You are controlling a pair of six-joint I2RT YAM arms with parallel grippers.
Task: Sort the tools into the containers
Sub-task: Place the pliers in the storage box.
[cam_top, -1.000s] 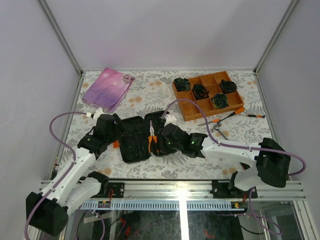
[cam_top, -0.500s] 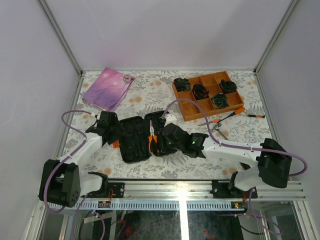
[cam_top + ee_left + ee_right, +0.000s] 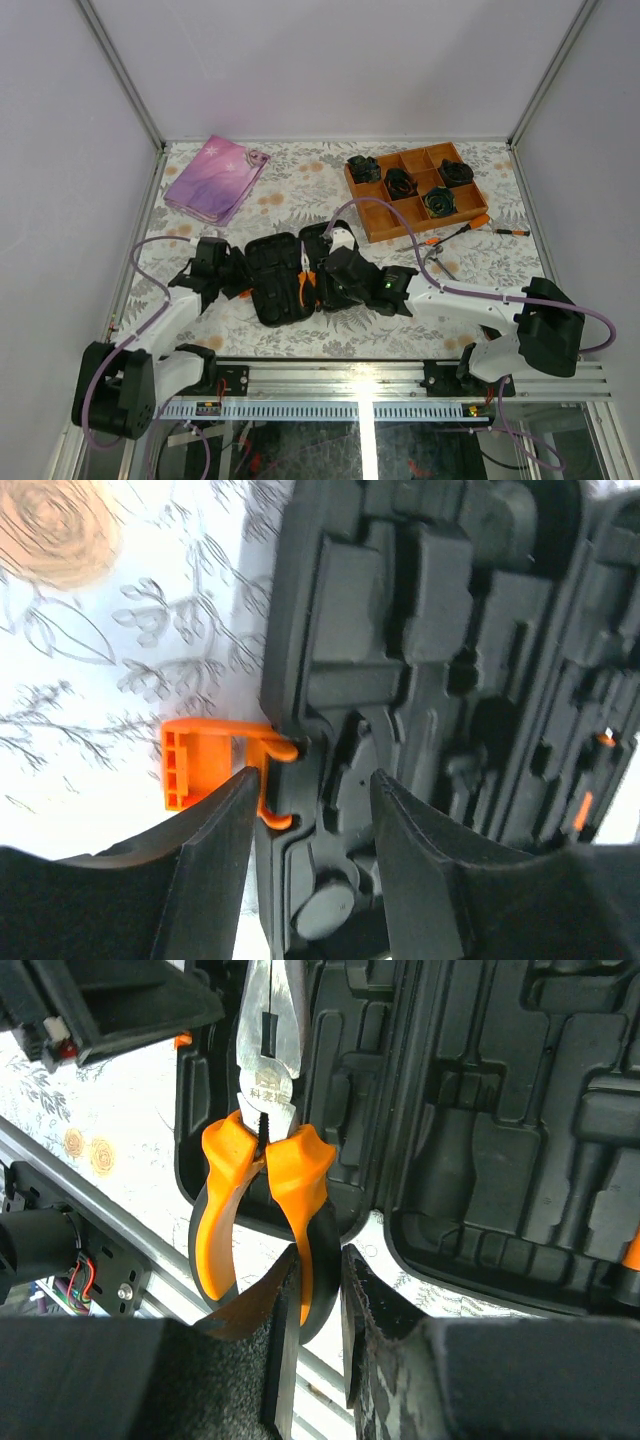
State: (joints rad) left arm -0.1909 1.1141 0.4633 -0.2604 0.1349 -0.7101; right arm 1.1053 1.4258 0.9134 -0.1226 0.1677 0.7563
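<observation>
Tool case front centre, pliers held above it in the right gripper, pouch behind-left, tray behind-right, loose tools beside tray.

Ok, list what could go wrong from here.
1. The right hand pinches only one handle of the pliers; they may swivel or slip before reaching a slot.
2. The left hand straddles the rim of the case beside the orange zipper tab; closing could catch the tab or drag the case off line.
</observation>
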